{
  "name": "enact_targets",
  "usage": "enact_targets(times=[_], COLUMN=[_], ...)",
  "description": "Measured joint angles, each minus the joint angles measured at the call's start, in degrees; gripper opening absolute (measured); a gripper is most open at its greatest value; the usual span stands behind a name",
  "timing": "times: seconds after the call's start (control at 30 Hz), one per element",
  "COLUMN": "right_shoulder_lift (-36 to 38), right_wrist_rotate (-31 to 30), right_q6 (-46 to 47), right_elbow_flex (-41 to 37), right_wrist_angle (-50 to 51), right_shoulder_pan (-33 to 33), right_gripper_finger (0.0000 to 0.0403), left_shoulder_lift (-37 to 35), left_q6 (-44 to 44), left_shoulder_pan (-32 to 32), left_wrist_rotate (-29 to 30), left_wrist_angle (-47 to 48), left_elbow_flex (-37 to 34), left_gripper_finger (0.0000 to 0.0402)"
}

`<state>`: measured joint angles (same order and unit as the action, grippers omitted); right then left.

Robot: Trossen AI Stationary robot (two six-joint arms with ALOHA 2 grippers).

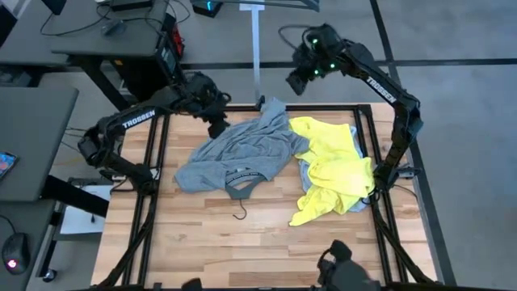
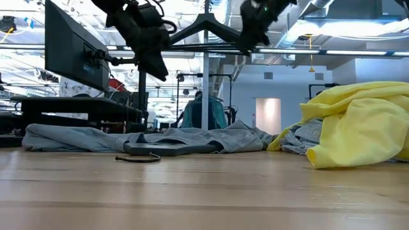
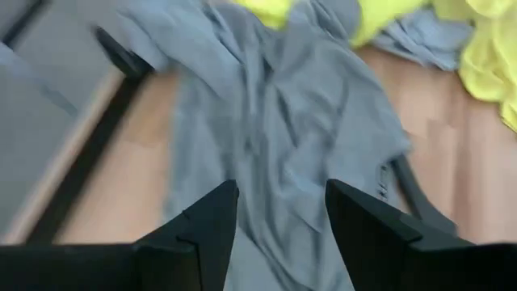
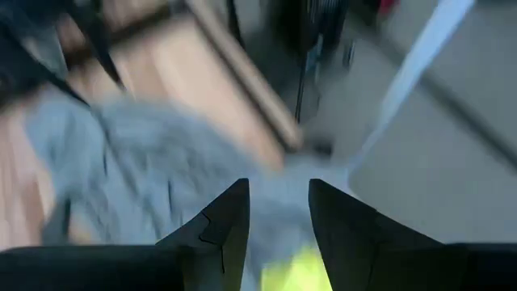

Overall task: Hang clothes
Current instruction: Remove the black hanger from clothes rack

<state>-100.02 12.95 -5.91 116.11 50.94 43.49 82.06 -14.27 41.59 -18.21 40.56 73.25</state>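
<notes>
Hovering with left gripper (image 3: 279,234) spread and empty above grey T-shirt (image 1: 234,158) crumpled on bench (image 1: 242,242); right gripper (image 4: 279,226) parted, empty. Risk: pinching several folds, dragging neon-yellow T-shirt (image 1: 331,166) along.

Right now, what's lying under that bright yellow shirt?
Under the yellow T-shirt, a pale blue shirt peeks out along its edges, resting on the wooden table. Most of it is covered, so its collar and buttons can't be seen.

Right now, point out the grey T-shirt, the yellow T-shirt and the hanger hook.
grey T-shirt (image 1: 242,158): high view, mid-body.
yellow T-shirt (image 1: 335,166): high view, middle.
hanger hook (image 1: 240,213): high view, curved end.
</notes>
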Motion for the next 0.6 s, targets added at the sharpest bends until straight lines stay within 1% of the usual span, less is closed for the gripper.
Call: enact_targets(times=[0.17, 0.3, 0.4, 0.5, 0.57, 0.6], right_shoulder_lift=[1.3, 1.5, 1.5, 0.9, 0.5, 0.3], right_wrist_rotate=[-0.1, -1.0, -8.0, -15.3, -18.5, -18.8], right_q6=[-1.1, -8.8, -21.4, -33.2, -36.3, -36.5], right_elbow_flex=[0.1, 0.1, 0.1, 0.1, 0.1, 0.1], right_wrist_angle=[-17.7, -29.9, -33.0, -36.3, -40.3, -41.3], right_shoulder_pan=[2.4, 4.5, 5.0, 5.0, 5.2, 5.7], right_gripper_finger=[0.0119, 0.0119, 0.0127, 0.0147, 0.0166, 0.0176], left_shoulder_lift=[-0.1, -0.1, -0.1, -0.1, -0.1, -0.1], left_q6=[-2.4, -3.4, -3.2, -0.8, 1.4, 2.3], left_shoulder_pan=[2.4, 3.6, 4.4, 5.4, 6.3, 6.7], left_wrist_rotate=[0.0, 0.0, 0.1, 0.5, 0.5, 0.5], left_wrist_angle=[0.0, 0.2, 0.0, -1.3, -1.1, -1.2], left_elbow_flex=[4.3, 7.1, 8.3, 9.0, 9.2, 9.3], left_gripper_finger=[0.0173, 0.0173, 0.0173, 0.0173, 0.0173, 0.0173])
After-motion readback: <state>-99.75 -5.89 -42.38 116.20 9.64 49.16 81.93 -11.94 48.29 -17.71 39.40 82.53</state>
